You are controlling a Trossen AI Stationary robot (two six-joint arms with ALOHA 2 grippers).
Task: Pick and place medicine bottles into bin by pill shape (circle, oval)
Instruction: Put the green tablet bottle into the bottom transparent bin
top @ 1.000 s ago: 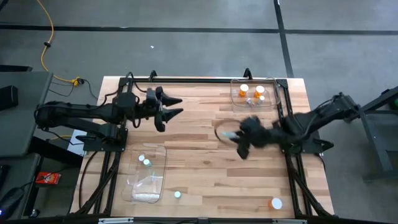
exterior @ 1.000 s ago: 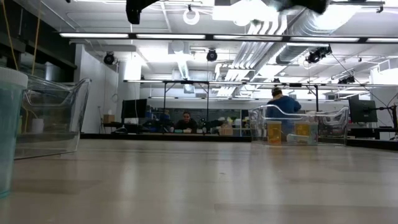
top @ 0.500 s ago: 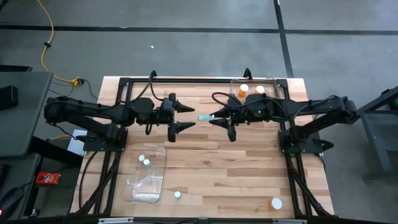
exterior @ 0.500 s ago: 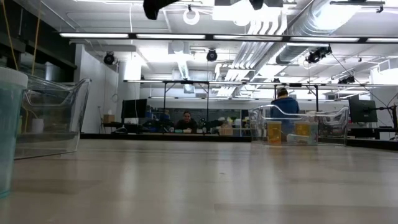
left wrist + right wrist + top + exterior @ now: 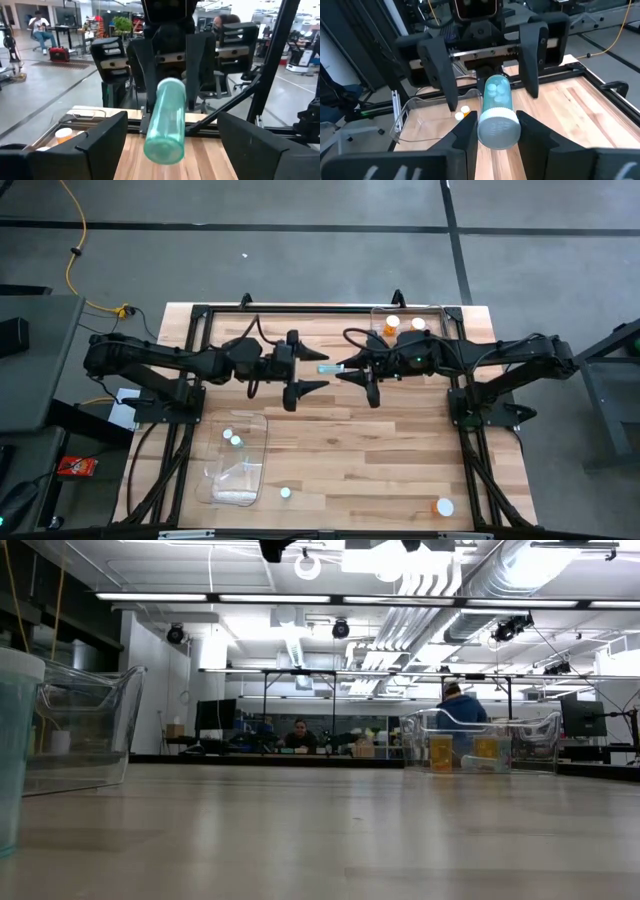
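A pale teal medicine bottle (image 5: 327, 368) with a white cap (image 5: 499, 131) hangs level above the table's middle, with my right gripper (image 5: 345, 368) shut on it. Round white pills show inside it (image 5: 495, 90). My left gripper (image 5: 306, 366) faces it from the table's left, open, one finger on either side of the line of the bottle's base end (image 5: 163, 146), apart from it. More bottles rest on their bases: two in the near-left clear bin (image 5: 236, 460), orange ones in the far-right bin (image 5: 408, 330). My right gripper pinches the bottle at its white cap end (image 5: 492, 134) between its two fingers (image 5: 466, 131). The fingers come level from the table's right and lie along the bottle. The bottle is lifted clear and lies level, its base pointing at my left gripper.
A small white-capped bottle (image 5: 285, 493) stands near the front edge and an orange one (image 5: 441, 506) at the near right corner. The low view shows a pale teal bottle (image 5: 15, 750) close by on the left. People sit in the room beyond.
My right gripper has swung from right of centre toward the far edge and the middle, rising and turning level with the bottle, then kept still. My left gripper has moved toward the table's right, up to the bottle's base end, rolling a little.
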